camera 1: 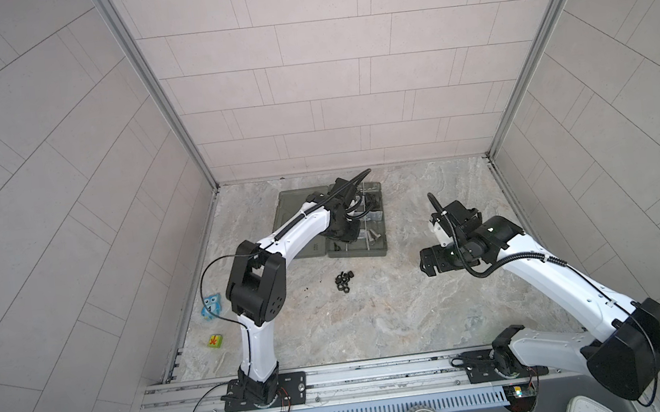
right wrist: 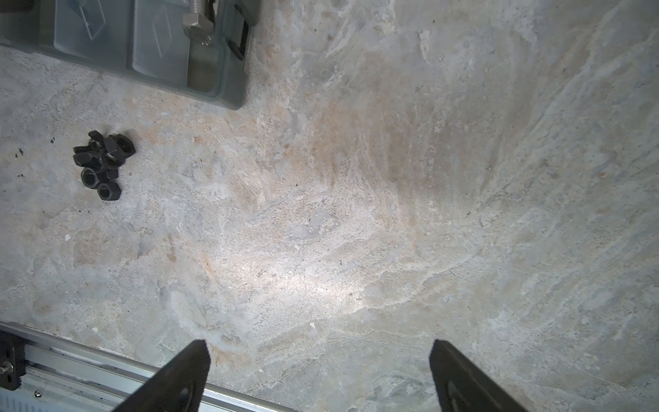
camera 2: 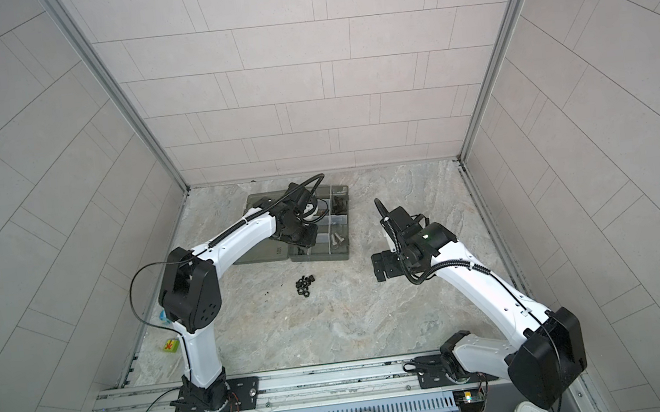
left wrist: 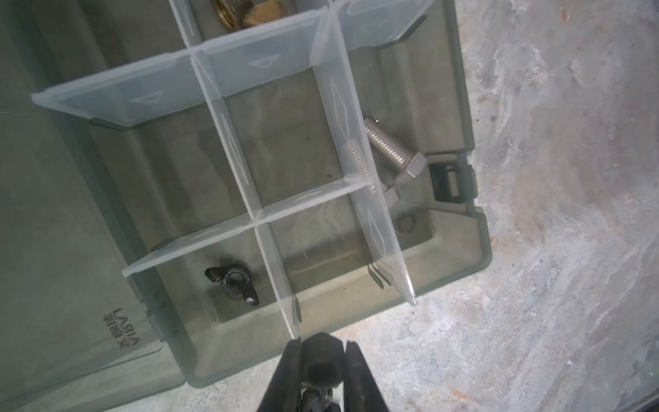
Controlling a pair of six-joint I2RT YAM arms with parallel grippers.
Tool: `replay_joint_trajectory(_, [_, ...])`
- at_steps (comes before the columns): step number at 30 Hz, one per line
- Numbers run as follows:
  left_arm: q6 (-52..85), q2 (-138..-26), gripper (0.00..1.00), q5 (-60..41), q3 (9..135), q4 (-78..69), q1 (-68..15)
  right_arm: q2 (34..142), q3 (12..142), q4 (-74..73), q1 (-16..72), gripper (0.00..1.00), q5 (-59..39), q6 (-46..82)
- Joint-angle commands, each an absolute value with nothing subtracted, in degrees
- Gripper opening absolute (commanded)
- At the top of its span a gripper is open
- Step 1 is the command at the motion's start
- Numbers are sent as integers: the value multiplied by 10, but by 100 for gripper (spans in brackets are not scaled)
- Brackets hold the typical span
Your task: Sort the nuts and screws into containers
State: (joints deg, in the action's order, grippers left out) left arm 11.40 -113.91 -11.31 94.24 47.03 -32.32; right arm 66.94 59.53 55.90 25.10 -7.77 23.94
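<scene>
Your left gripper [left wrist: 322, 344]: nearly closed, pinching a black hex nut [left wrist: 322, 371] over the organizer box [left wrist: 478, 246] outer wall | your right gripper [right wrist: 319, 347]: spread wide, empty, above the tabletop [right wrist: 392, 178] | nuts [right wrist: 103, 164]: heaped near box | silver screws [left wrist: 388, 146]: in edge compartment

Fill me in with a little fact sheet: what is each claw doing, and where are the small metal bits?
left gripper: shut on a black nut, at the edge of the organizer box
right gripper: open, empty, above the table
loose nuts: small pile on table, apart from the box
silver screws: lying in a corner compartment
wing nut: alone in another compartment
</scene>
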Motion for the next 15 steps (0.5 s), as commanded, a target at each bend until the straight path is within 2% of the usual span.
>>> replay_joint_trajectory(1, [100,-1166,16,-115,963,486,-326,642,585,562,251,98,-47,234])
replay_joint_trajectory(6, [102,-1189,19,-126,978,486,-326,633,581,568,248,99,-43,233])
replay_joint_trajectory(7, [102,-1193,21,-128,982,486,-326,635,582,569,248,98,-44,233])
replay_joint_trajectory(11, [108,-1194,41,-131,990,485,-329,634,583,570,248,98,-42,233])
replay_joint_trajectory(15, [109,-1182,43,-131,994,490,-330,639,585,570,246,98,-40,229])
